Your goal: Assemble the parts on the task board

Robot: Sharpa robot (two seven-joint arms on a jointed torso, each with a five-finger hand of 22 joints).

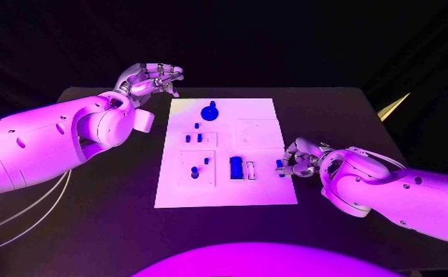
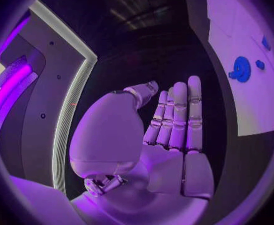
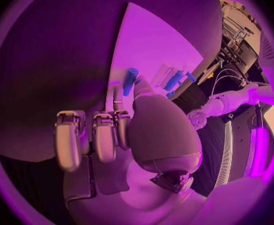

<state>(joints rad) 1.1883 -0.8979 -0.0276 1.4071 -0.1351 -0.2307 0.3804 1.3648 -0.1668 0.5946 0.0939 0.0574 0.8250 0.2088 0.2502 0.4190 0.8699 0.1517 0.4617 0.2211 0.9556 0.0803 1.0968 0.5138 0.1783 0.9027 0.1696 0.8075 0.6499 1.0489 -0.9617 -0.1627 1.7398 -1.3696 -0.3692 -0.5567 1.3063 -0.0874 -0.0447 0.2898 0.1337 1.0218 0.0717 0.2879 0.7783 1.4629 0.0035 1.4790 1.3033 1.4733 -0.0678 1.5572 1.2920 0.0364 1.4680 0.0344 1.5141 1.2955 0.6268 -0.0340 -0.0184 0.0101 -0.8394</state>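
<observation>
The white task board (image 1: 224, 189) lies in the middle of the table. My right hand (image 1: 300, 159) is at the board's right edge and pinches a small blue peg (image 1: 279, 168) between thumb and a finger; the right wrist view shows this peg (image 3: 131, 80) upright at the fingertips (image 3: 117, 97). A blue block (image 1: 236, 168) stands just left of it. A round blue part (image 1: 210, 112) sits at the board's far end. My left hand (image 1: 149, 81) hovers off the board's far left corner; in the left wrist view this hand (image 2: 168, 130) holds nothing and its fingers are straight.
More small blue pegs (image 1: 192, 138) and one further peg (image 1: 194, 172) stand in the board's left column. A pale square recess (image 1: 257, 131) lies at the board's right. Black table (image 1: 103, 206) surrounds the board. The left wrist view shows the round part (image 2: 240, 69) on the board (image 2: 243, 110).
</observation>
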